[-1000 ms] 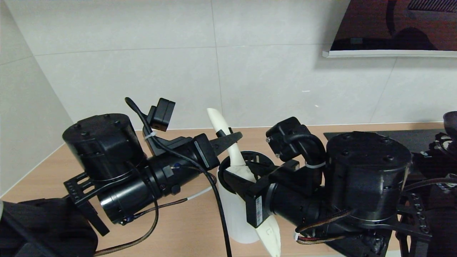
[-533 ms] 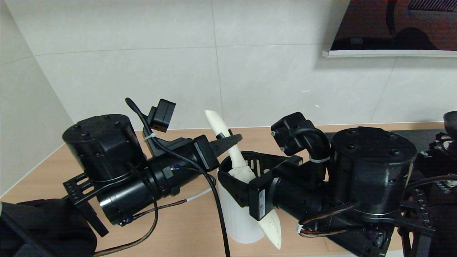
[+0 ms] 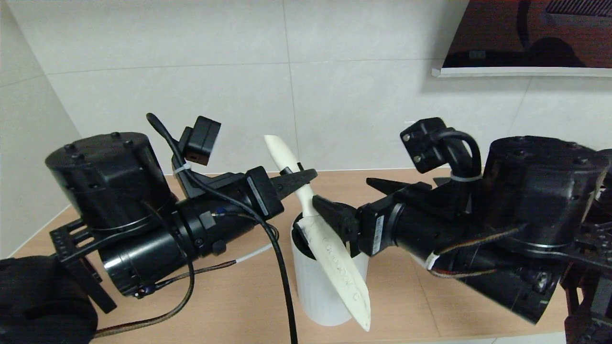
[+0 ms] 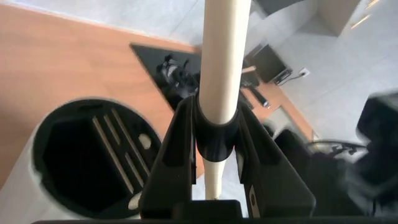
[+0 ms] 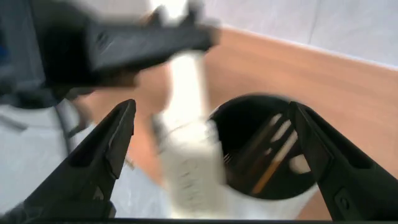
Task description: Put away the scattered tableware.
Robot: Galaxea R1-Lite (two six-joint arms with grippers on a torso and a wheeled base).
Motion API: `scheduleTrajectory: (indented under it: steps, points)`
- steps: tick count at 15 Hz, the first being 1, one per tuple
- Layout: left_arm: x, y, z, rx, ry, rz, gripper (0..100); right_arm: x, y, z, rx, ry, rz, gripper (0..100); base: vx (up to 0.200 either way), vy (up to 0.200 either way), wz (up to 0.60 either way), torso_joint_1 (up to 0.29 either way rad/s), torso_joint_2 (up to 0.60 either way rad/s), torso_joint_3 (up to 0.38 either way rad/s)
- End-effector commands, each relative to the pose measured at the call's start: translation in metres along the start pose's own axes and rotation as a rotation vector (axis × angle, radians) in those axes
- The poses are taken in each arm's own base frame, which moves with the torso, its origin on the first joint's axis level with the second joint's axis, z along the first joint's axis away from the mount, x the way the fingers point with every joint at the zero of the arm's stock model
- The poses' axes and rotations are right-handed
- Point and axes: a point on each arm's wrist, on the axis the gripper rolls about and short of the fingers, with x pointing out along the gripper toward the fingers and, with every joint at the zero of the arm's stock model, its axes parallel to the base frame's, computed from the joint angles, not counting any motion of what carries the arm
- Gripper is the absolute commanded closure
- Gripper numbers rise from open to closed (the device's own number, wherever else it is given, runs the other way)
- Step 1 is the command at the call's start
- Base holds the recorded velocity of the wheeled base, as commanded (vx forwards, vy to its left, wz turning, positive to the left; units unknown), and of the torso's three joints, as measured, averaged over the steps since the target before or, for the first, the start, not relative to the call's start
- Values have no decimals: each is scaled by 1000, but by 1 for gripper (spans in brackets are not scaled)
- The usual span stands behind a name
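Left claw [image 3: 299, 177] clenched on white utensil [image 3: 334, 267] — tip it upright over holder [image 3: 330, 296], then lower; right claw [image 3: 342, 190] released.

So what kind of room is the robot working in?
Probably a kitchen: a wooden counter against a tiled wall, a hood up on the right, and a white utensil holder.

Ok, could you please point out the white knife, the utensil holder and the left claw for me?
white knife [image 3: 340, 273], head view, middle of the blade.
utensil holder [image 3: 313, 291], head view, white outer wall.
left claw [image 4: 216, 115], left wrist view, midway between fingertips.
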Motion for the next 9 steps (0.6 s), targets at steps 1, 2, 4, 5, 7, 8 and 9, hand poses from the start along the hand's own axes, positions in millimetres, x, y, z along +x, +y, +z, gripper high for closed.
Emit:
scheduleTrajectory:
  steps: [1, 2, 4, 5, 7, 8, 9]
  points:
    - [-7, -21, 24, 7, -99, 23, 100, -10, -16, 22, 14, -66, -44, 0, 0, 0, 0, 0, 0, 0]
    - [-7, -24, 29, 6, -122, 53, 100, -12, -20, 26, 16, -75, -54, 0, 0, 0, 0, 0, 0, 0]
    - [-15, -41, 47, 0, -155, 175, 100, -19, -30, 36, 17, -90, -85, 0, 0, 0, 0, 0, 0, 0]
    - [-17, -46, 52, -1, -163, 209, 100, -18, -32, 36, 16, -87, -94, 0, 0, 0, 0, 0, 0, 0]
    - [-19, -54, 62, 13, -198, 327, 100, -18, -34, 37, 16, -88, -103, 0, 0, 0, 0, 0, 0, 0]
    - [-20, -58, 64, 40, -227, 377, 100, -18, -35, 37, 16, -88, -106, 0, 0, 0, 0, 0, 0, 0]
    - [-22, -61, 63, 95, -247, 412, 100, -18, -36, 37, 16, -89, -107, 0, 0, 0, 0, 0, 0, 0]
